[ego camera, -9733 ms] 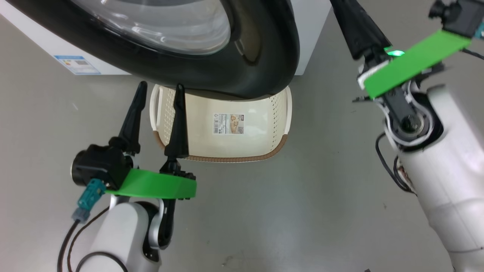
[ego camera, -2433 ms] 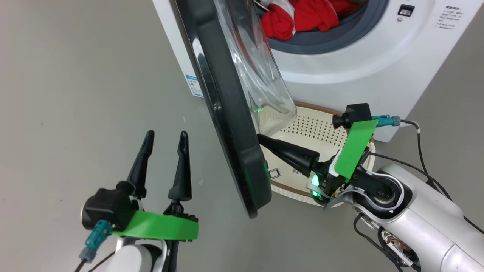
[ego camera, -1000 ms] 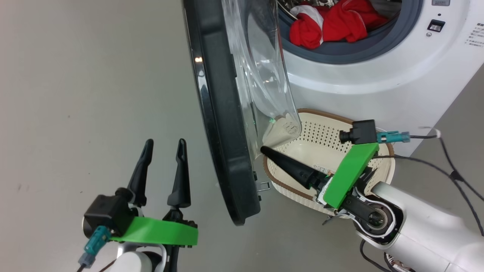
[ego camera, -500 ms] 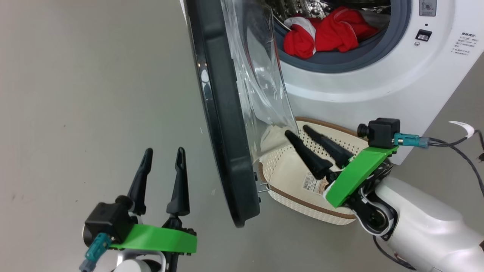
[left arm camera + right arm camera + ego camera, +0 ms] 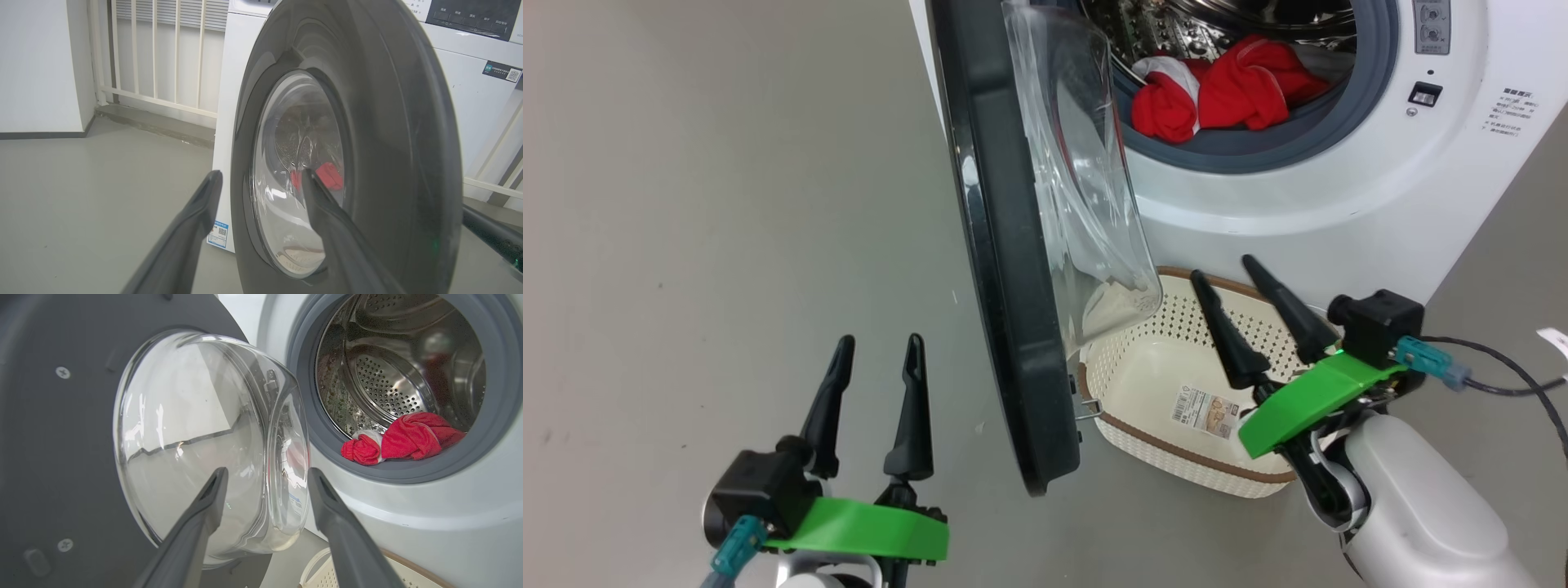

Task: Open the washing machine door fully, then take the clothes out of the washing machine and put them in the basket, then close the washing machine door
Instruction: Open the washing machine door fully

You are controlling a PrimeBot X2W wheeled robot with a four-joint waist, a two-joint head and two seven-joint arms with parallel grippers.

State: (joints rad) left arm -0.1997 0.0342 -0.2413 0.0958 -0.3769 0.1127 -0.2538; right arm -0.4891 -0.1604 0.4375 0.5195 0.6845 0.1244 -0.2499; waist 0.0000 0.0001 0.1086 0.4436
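On the floor (image 5: 686, 204) before the washing machine (image 5: 1258, 212), its door (image 5: 1005, 286) standing wide, you are holding the left end effector (image 5: 880, 338) and right end effector (image 5: 1223, 267) open and empty, with reaching inside for the clothes (image 5: 1217, 86) likely coming next.

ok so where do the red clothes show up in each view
Head view: the clothes, upper right, inside the washing machine.
Left wrist view: the clothes, centre, a red patch seen through the door glass.
Right wrist view: the clothes, right of centre, low in the opening.
Shared landmark: the washing machine door with its clear bulging window.
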